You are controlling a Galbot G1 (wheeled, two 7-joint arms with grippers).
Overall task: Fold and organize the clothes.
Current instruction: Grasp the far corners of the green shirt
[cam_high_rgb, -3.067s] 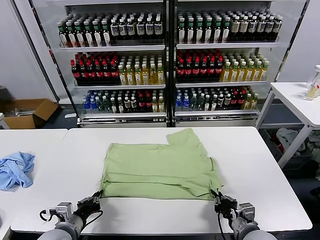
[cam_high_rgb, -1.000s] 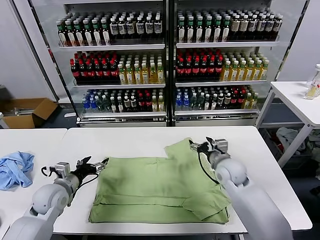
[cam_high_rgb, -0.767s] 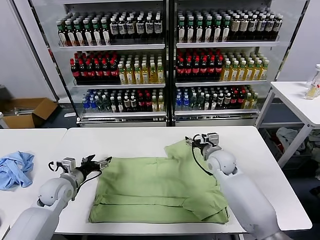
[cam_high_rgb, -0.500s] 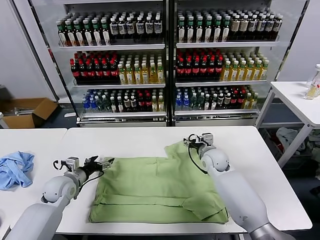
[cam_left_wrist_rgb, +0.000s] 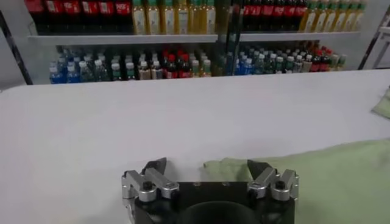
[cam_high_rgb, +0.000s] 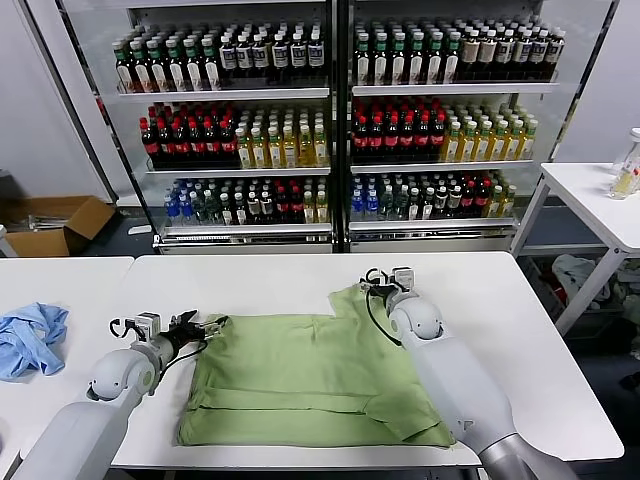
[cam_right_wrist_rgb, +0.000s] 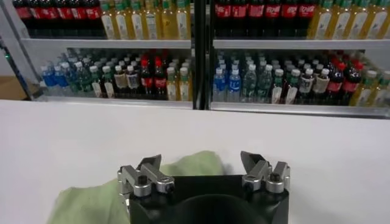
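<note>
The left end effector (cam_high_rgb: 200, 326) is hovering low at the shirt's far-left corner, its metal fingers (cam_left_wrist_rgb: 152, 165) spread apart with nothing between them. The right end effector (cam_high_rgb: 378, 288) is reaching over the far-right sleeve, its fingers (cam_right_wrist_rgb: 148, 162) likewise apart and holding nothing. Between them the light green polo shirt (cam_high_rgb: 315, 375) is lying flat on the smooth white bench (cam_high_rgb: 520, 340), soft cloth folded into a rough rectangle with layered hems along the near edge and one sleeve sticking out at the back. A crumpled light blue garment (cam_high_rgb: 30, 338) is sitting well apart on the neighbouring bench. Shelves of bottles (cam_high_rgb: 330, 130) are lining the wall behind.
</note>
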